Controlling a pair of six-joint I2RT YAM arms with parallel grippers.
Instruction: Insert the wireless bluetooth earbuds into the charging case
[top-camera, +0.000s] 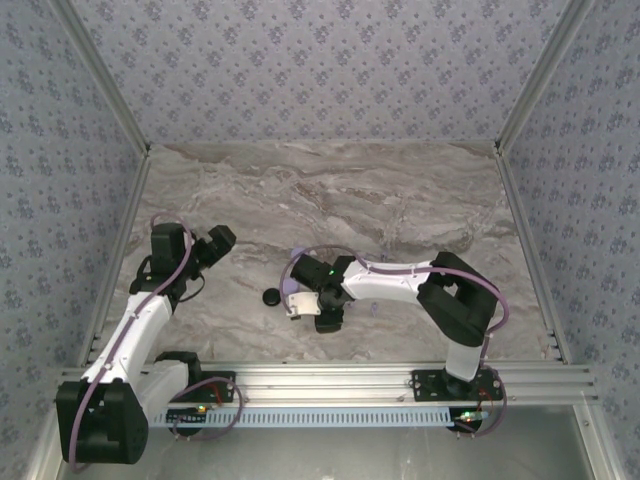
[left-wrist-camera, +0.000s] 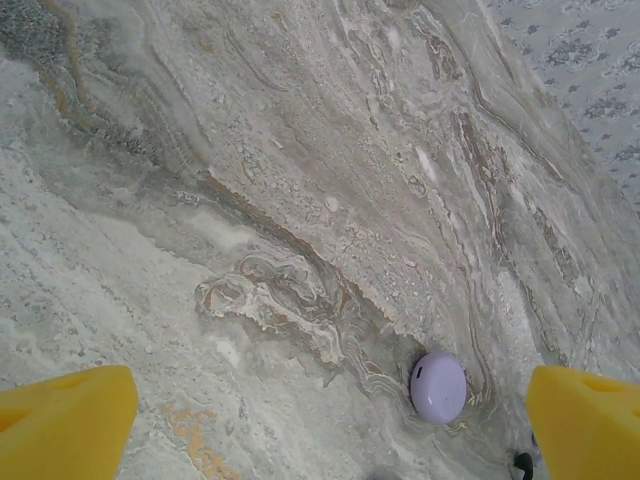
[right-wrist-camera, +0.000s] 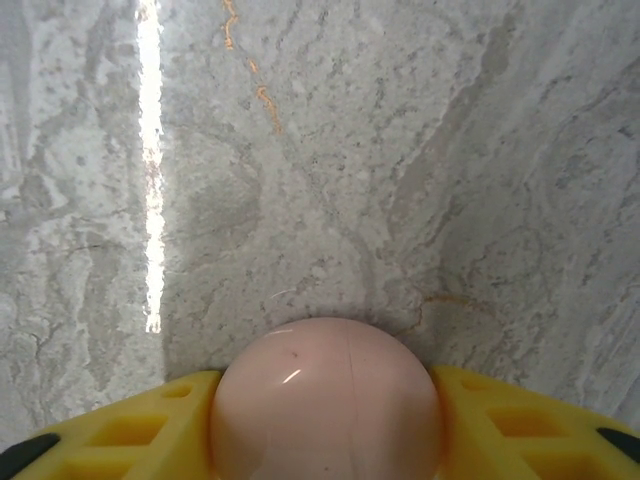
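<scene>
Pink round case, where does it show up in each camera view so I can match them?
Top external: the pink case is low centre, at the tip of the right claw, just right of a black disc.
Right wrist: bottom centre, gripped between the yellow fingers.
Left wrist: a lavender disc lies lower right.
Shared landmark: the veined marble tabletop.

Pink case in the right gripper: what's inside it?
Nothing inside shows. The pink case appears shut, a smooth dome with a faint seam, clamped between the right gripper's yellow fingers. Marble table lies beyond it; whatever it holds is hidden.
</scene>
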